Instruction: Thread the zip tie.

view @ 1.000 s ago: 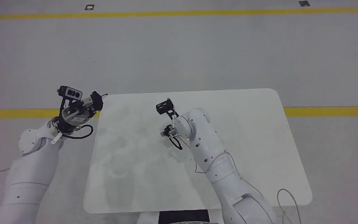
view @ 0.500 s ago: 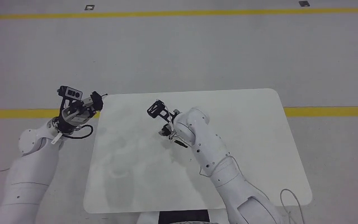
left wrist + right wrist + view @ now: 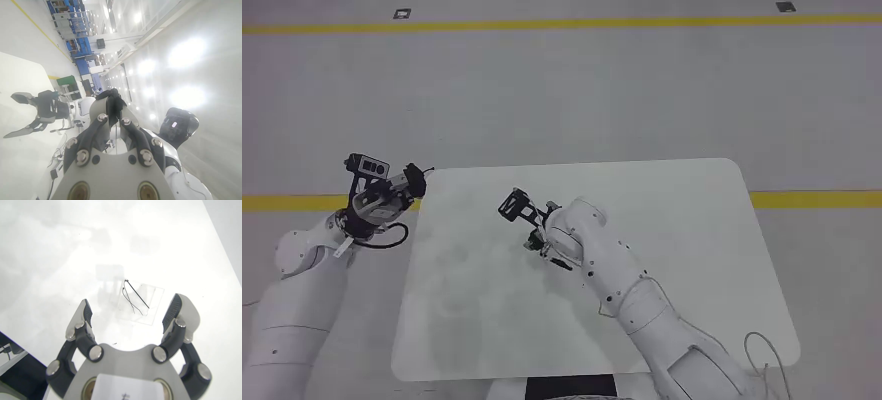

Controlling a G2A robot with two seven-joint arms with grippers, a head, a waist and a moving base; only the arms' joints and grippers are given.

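Zip ties point(image 3: 138, 294), thin black ones, lay loose and crossed over one another on a clear sheet point(image 3: 157, 306) on the white counter point(image 3: 692, 230). None was looped and no tail sat in a head, so I judged the threading not begun.

My right hand point(image 3: 130, 300) hung above them with its fingers spread wide and nothing between them, the ties lying below and ahead of the gap. From the top camera that hand sat over the counter toward 10 o'clock of its middle.

My left hand point(image 3: 113, 100) was parked off the counter, just past its 10 o'clock corner, pointing up and away from the work. Its dark fingertips were pressed together. A fine dark line ran down between the fingers, and I could not tell whether that was a tie pinched there or a stray cable, so I counted it as holding nothing certain.

By my reckoning nearly all of the job was left: bring the right hand down onto one tie, lift it off the sheet, get the second hand onto its other end, then feed the tail through the head.
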